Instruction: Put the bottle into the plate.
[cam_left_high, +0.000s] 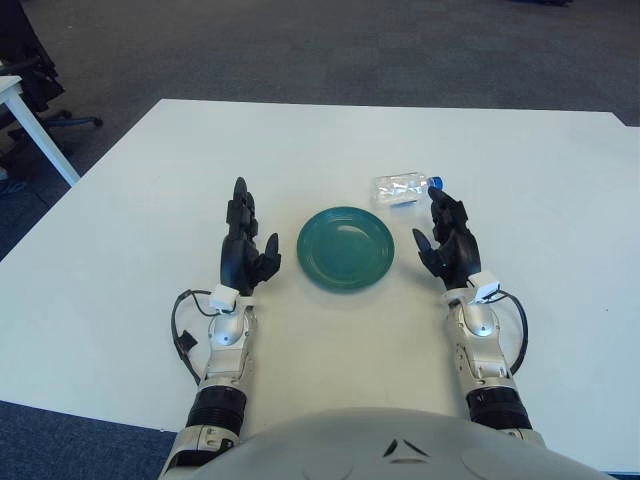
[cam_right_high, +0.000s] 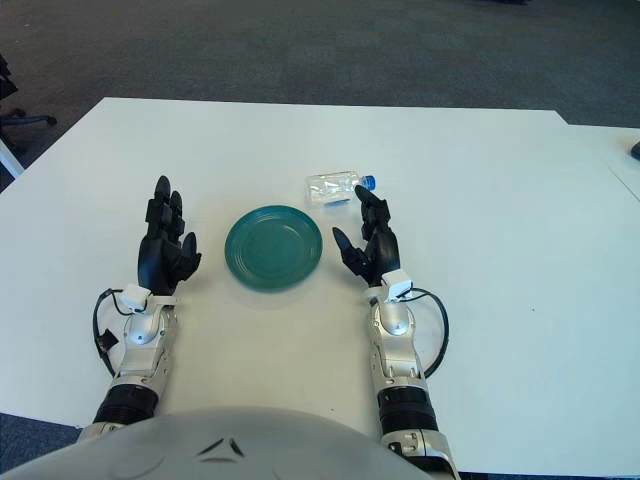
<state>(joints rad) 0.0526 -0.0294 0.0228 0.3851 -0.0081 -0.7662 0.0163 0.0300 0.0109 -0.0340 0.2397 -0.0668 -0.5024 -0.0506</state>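
On the white table (cam_left_high: 150, 200), bottle's lying just past the green plate (cam_left_high: 345, 247), off its far right edge

Clear plastic bottle (cam_left_high: 403, 187) looks light and crushy, probably slick, so grab mid-body, not the blue cap. Right hand (cam_left_high: 448, 243) sits close, fingers spread, empty; left hand (cam_left_high: 243, 245) too, left of the plate. Nothing's blocking.

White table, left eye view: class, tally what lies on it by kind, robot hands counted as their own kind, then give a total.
Bottles: 1, clear with a blue cap, lying on its side
Plates: 1, green, holding nothing
Robot hands: 2, left hand left of the plate, right hand right of it, both open
Total: 4
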